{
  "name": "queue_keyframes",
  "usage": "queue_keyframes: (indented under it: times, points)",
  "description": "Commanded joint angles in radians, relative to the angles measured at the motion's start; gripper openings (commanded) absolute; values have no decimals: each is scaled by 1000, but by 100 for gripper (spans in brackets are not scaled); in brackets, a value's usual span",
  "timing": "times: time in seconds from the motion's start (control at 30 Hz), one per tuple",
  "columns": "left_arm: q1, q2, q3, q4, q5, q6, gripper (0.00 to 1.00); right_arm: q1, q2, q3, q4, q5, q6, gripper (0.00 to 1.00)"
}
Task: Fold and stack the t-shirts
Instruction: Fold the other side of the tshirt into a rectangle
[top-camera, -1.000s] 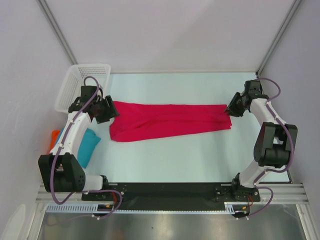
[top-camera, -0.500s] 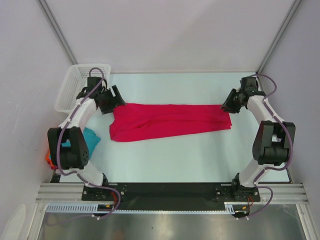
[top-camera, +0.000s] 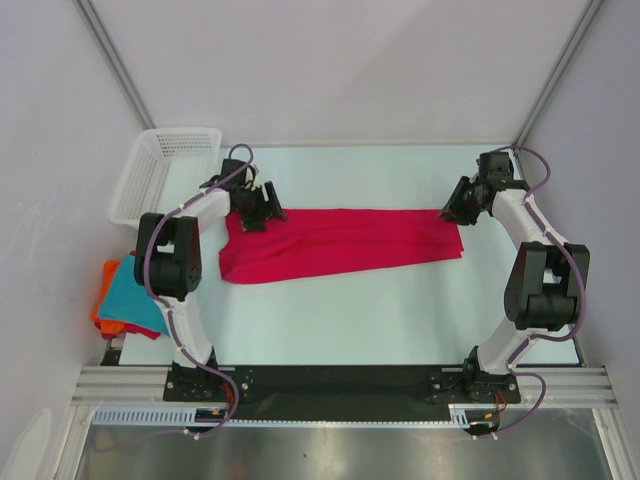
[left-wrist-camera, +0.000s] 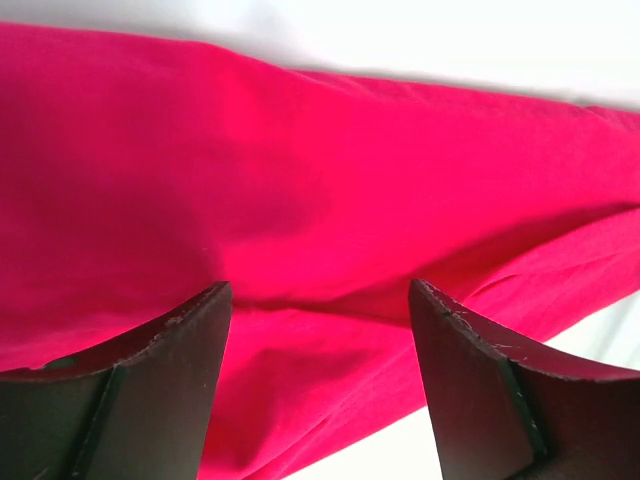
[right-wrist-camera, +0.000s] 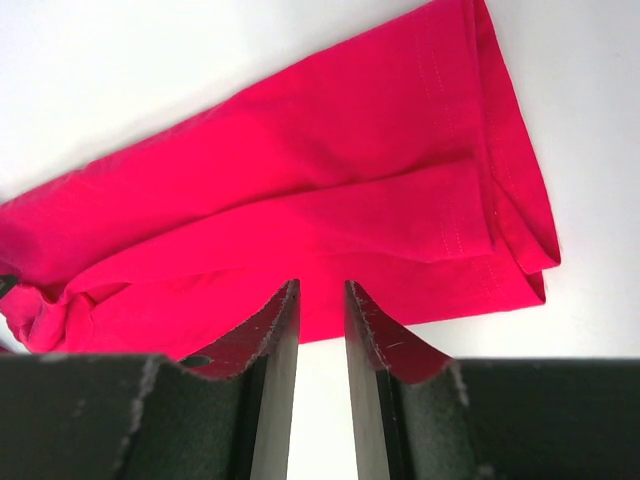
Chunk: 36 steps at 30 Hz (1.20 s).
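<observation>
My left gripper (left-wrist-camera: 318, 300) gapes over the crimson shirt's (left-wrist-camera: 300, 170) left end. My right gripper (right-wrist-camera: 318, 292), barely parted and empty, hovers by its other end.

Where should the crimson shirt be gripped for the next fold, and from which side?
Probably at the two far corners of its short ends. The shirt lies flat as a long strip, so each hand comes from above at its own end: left hand at the left end, right hand at the hemmed right end.

Arms (top-camera: 520, 220): white shells, black joints
Cables (top-camera: 547, 165): purple, looped
Left gripper (left-wrist-camera: 320, 288): dark fingers (left-wrist-camera: 150, 390), scuffed edges
Right gripper (right-wrist-camera: 320, 285): dark, chipped tips
</observation>
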Motion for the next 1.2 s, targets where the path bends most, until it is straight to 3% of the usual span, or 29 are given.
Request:
queue_keyframes:
  times: [0.0,0.33,0.4,0.43,0.53,0.57,0.83,0.87,0.93,0.97,1.03,1.17]
  points:
    - [-8,-18,-21,59,17,-19,76,1,-32,42,-14,13,-13,29]
    - [-8,-33,-26,39,-23,-4,75,1,-25,30,-14,16,-19,28]
    - [-8,-30,-29,40,-20,-4,71,0,-26,27,-14,18,-19,28]
    - [-8,-23,-32,40,-6,-3,65,0,-28,25,-14,18,-21,28]
    - [-8,-13,-37,44,6,-3,9,0,-29,21,-12,19,-24,28]
    - [-8,-12,-41,40,-6,-7,0,-2,-31,19,-14,19,-24,28]
    - [-8,-39,-28,-10,-61,-1,3,-5,-35,10,-14,19,-29,27]
    - [-8,-47,-20,-36,-79,1,20,-5,-34,8,-14,19,-29,27]
    - [-8,-73,-21,-47,-133,10,43,-5,-34,5,-12,19,-30,27]
    - [-8,-79,-23,-58,-147,13,60,-5,-34,4,-11,21,-30,27]
    - [-8,-88,-23,-68,-181,20,67,-5,-34,1,-9,18,-29,27]
    - [-7,-85,-43,-70,-189,19,67,-5,-32,-3,-6,16,-29,26]
